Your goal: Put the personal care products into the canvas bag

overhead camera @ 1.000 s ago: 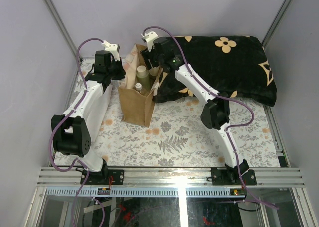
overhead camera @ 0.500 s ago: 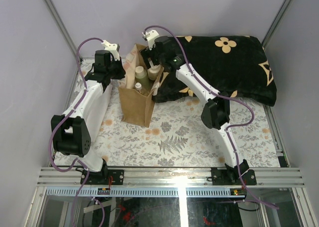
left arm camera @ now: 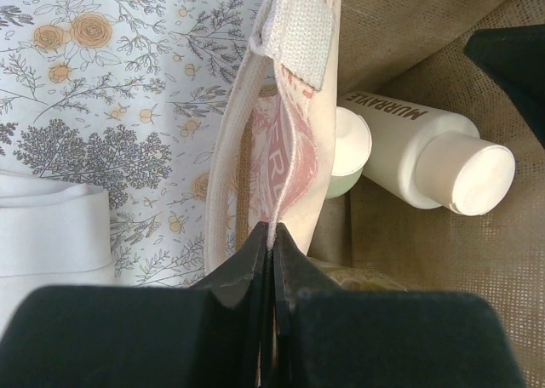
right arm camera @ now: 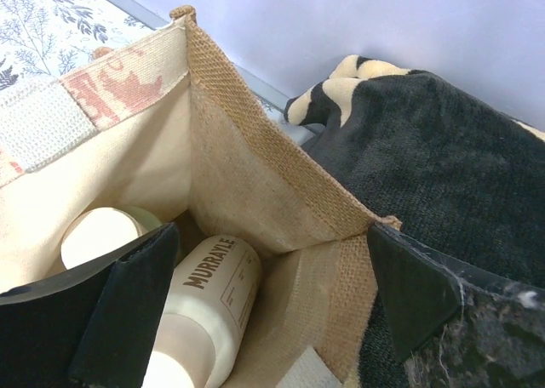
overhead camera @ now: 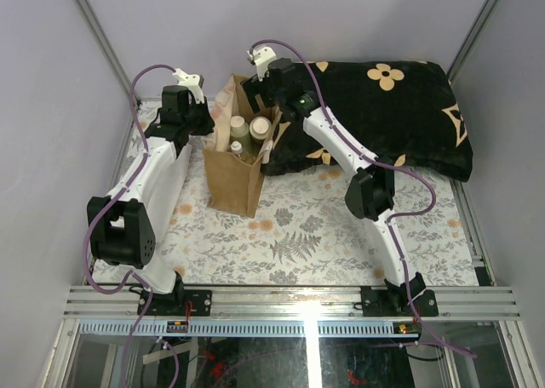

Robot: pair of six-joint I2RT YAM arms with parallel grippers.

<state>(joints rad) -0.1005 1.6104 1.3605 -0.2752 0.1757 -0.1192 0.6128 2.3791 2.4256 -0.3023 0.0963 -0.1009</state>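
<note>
Left gripper (left arm camera: pixel 271 235) is pinched tight on the rim of the tall tan-brown canvas bag (overhead camera: pixel 232 182). Right gripper (right arm camera: pixel 271 235) is spread wide over the mouth, empty. Cream-beige plastic bottle (right arm camera: pixel 209 303) and pale-capped greenish bottle (left arm camera: pixel 347 145) lie inside. I judge the bottles light, rigid and slick: grip across the body. The bag cloth looks limp.

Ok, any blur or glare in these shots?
Top external: a bright glare streak on the front rail; left wrist: the left gripper is close and soft, the cream bottle label sharp; right wrist: evenly lit, label legible.
</note>
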